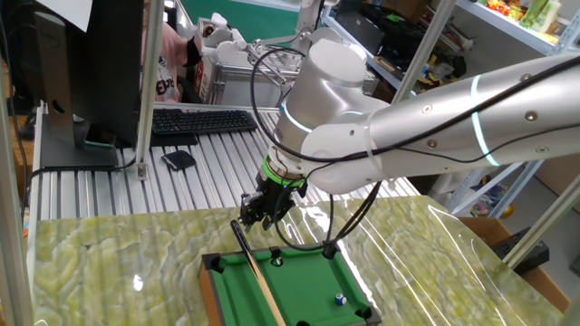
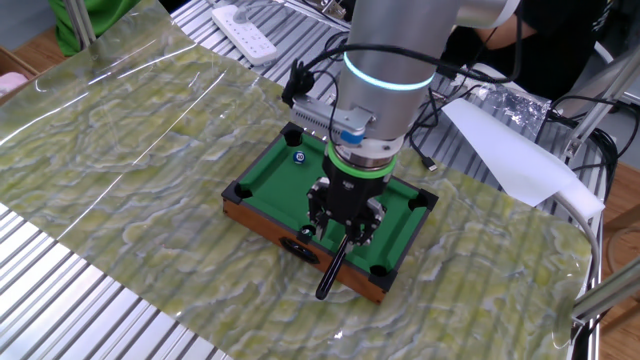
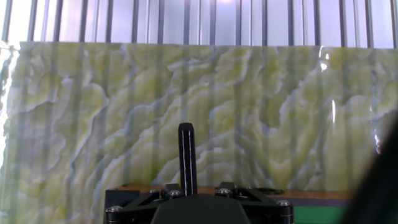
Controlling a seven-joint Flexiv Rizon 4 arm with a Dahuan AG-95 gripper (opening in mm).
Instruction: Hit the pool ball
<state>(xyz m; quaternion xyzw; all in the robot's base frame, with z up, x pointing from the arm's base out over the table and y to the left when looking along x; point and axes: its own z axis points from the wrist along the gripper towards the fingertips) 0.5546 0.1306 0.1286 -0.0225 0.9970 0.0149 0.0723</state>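
The long thin black-and-wood cue stick was pinched by the black two-finger gripper, and the tiny blue-and-white pool ball, upper left of it, was judged light and easily rolled.

Cue front end cut off by frame edge; claw fingertips hidden.
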